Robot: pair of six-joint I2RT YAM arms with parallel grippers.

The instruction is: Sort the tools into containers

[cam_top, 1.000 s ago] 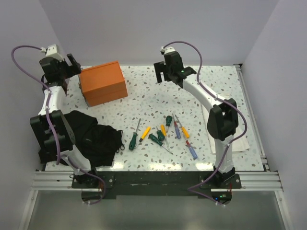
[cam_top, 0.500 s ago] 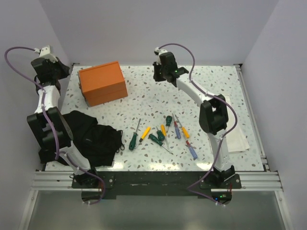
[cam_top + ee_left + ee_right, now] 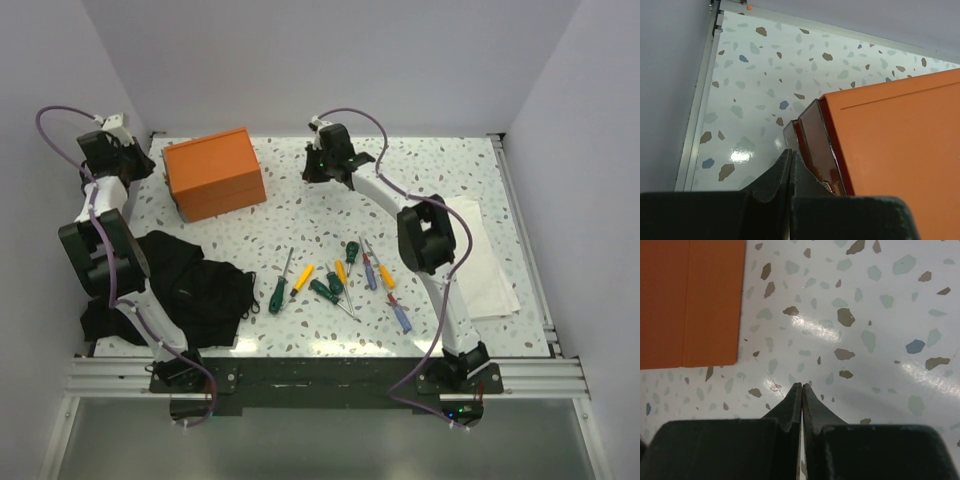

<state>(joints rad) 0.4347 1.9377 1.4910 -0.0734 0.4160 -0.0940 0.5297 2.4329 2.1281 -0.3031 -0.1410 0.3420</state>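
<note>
Ten or so screwdrivers (image 3: pixel 340 280) lie loose on the table (image 3: pixel 290 215), none sorted yet. The orange box (image 3: pixel 215 175) looks closed at the far left, and no clear bin is seen. The left gripper (image 3: pixel 135 160) and right gripper (image 3: pixel 316 166) flank the box, so opening it is probably the step in hand, and that calls for spreading the fingers first. Left wrist: fingers pressed together, empty, just beside the box's end. Right wrist: pressed together, empty, over bare table near the box.
</note>
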